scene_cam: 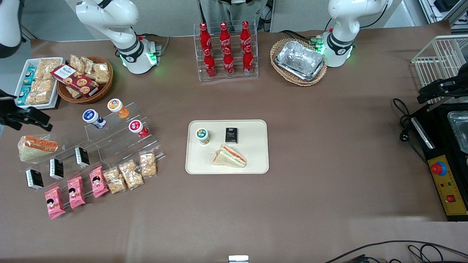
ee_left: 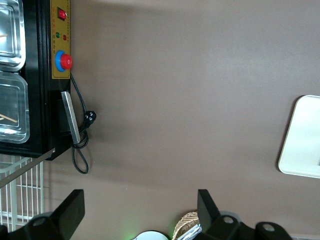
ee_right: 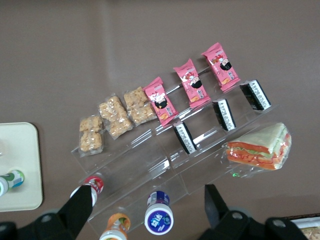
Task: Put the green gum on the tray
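The green gum (scene_cam: 202,136), a small jar with a white lid ringed in dark green, stands upright on the cream tray (scene_cam: 256,160), beside a black packet (scene_cam: 231,135) and a wrapped sandwich (scene_cam: 229,156). It also shows in the right wrist view (ee_right: 10,180) on the tray's corner (ee_right: 22,150). My right gripper (scene_cam: 36,118) hangs open and empty toward the working arm's end of the table, well away from the tray. In the right wrist view the gripper (ee_right: 148,192) is above the clear stepped shelf (ee_right: 165,165), with the blue-lidded jar between its fingers' line of sight.
On the clear shelf stand a blue-lidded jar (scene_cam: 90,117), an orange-lidded jar (scene_cam: 117,107) and a red-lidded jar (scene_cam: 136,128), with black packets, pink packets and snack bags nearer the camera. A cola rack (scene_cam: 226,51), a foil-tray basket (scene_cam: 299,60) and a black machine (scene_cam: 444,175) stand around.
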Robot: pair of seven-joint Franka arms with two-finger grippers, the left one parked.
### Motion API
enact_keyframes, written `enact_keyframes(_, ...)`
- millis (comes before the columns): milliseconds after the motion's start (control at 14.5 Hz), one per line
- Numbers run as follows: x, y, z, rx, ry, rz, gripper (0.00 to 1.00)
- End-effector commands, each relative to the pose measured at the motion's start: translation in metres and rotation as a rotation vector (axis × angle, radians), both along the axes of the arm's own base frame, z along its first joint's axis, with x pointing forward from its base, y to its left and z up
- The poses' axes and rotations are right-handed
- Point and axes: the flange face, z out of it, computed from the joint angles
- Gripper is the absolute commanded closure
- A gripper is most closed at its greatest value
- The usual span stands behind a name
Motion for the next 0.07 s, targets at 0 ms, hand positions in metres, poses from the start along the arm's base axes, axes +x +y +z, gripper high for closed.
enact_keyframes(0,0.0093,-0.0044,0.0033,0.015,0.022,0.016,0.00)
